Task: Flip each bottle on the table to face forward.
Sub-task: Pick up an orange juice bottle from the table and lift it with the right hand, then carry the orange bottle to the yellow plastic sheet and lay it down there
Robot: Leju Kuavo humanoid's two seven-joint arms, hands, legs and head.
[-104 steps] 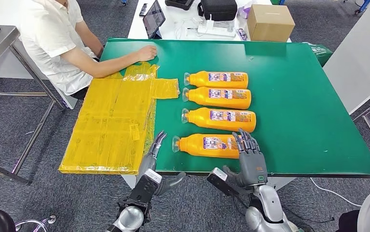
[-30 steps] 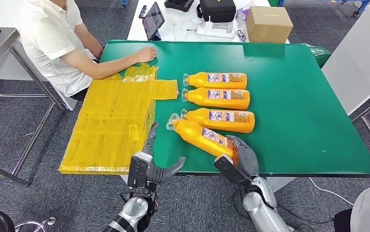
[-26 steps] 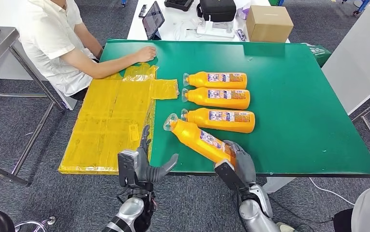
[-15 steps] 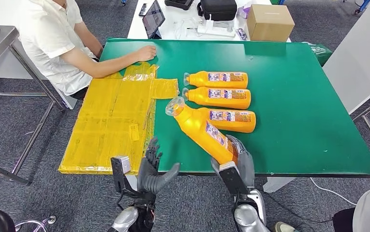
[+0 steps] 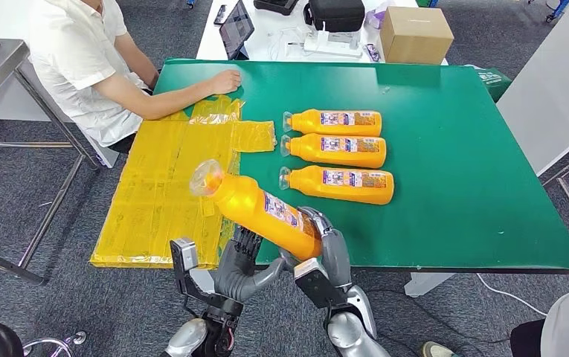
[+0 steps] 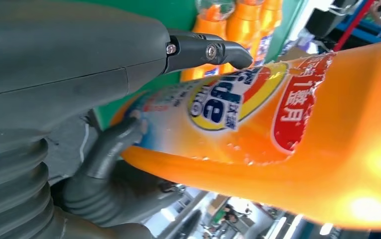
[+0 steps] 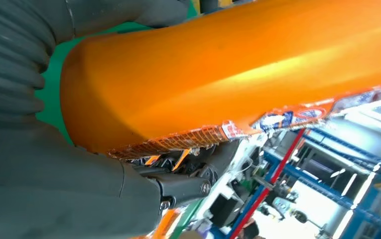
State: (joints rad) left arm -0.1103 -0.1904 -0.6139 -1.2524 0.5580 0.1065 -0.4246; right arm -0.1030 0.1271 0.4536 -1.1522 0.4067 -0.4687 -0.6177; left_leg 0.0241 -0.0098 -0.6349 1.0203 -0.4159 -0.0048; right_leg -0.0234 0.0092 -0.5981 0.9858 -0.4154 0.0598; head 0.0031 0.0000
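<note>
Bottle, held (image 5: 260,207): the right hand (image 5: 324,256) grips its base end, and the left hand (image 5: 242,262) sits under its body with fingers (image 6: 209,50) touching the labelled side. The bottle is clear of the green table (image 5: 460,163), tilted, with its clear cap pointing up and toward the robot's left, above the table's near edge and the yellow sheet (image 5: 171,186).

Change from earlier frames: 3.5 s ago this bottle lay flat as the nearest of a row of four, with the right hand over its base. It has since been raised and swung leftward, and the left hand has turned beside the table edge to meet it.

Count: four orange bottles in total. One is held. Three lie on the table in a row, caps toward the robot's left: the far bottle (image 5: 335,122), the middle bottle (image 5: 336,150) and the near bottle (image 5: 338,184), each just beside the next.

One person (image 5: 88,59) sits at the far left corner, one hand resting on the table. One cardboard box (image 5: 413,33) stands on the white table behind
</note>
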